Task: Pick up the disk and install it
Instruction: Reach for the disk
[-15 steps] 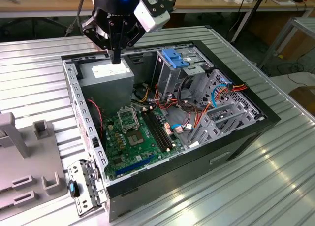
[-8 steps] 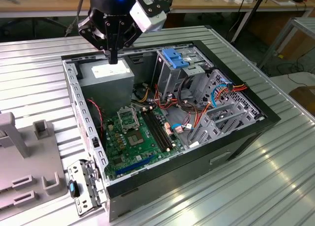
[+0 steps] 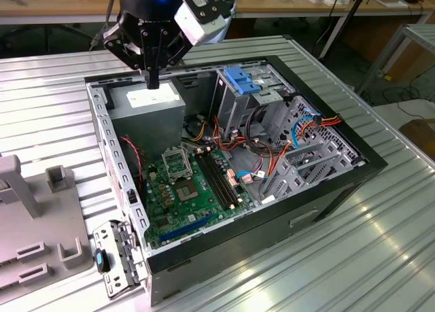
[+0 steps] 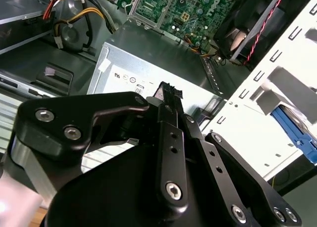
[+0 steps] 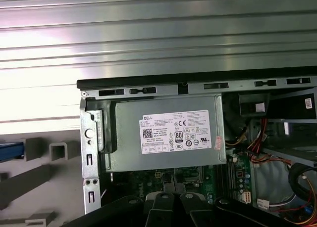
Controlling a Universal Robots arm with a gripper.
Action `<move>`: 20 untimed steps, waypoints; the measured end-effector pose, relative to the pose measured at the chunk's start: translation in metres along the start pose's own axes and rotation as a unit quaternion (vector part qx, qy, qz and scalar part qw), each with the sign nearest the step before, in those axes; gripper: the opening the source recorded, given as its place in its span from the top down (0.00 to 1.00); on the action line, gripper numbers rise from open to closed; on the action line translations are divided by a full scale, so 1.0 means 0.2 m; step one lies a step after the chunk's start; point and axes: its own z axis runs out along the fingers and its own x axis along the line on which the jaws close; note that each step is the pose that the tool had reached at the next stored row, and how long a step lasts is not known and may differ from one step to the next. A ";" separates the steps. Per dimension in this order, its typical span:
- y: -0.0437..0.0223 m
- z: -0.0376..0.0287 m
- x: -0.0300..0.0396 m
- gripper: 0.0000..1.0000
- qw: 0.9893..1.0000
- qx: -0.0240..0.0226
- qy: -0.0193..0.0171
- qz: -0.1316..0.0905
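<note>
Hovering over grey metal power-supply box (image 3: pixel 148 102), eleven o'clock of open black computer case (image 3: pixel 370 164), black end effector (image 3: pixel 153 83) pressed together, empty. Not yet picked: blue-framed disk (image 5: pixel 10 150), probably; nothing installed.

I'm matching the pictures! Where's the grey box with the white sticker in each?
Exterior view: the grey box sits in the case's far corner, under the gripper.
First wrist view: the grey box lies between case wall and green board.
Second wrist view: the grey box is just beyond the gripper.
Shared landmark: the green board beside it.
</note>
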 end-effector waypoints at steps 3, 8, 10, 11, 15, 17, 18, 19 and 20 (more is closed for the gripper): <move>-0.001 0.000 0.014 0.89 1.000 0.000 0.000 0.000; -0.002 -0.001 0.028 0.89 1.000 0.000 0.000 0.000; -0.003 -0.001 0.034 0.89 1.000 0.000 0.000 0.000; -0.003 -0.001 0.037 0.89 1.000 0.000 0.000 0.000; -0.004 -0.001 0.051 0.89 1.000 0.000 0.000 0.000; -0.004 -0.002 0.059 0.89 1.000 0.000 0.000 0.000; -0.005 -0.002 0.062 0.89 1.000 0.000 0.000 0.000; -0.005 -0.002 0.068 0.89 1.000 0.000 0.000 0.000; -0.005 -0.002 0.070 0.89 1.000 0.000 0.000 0.000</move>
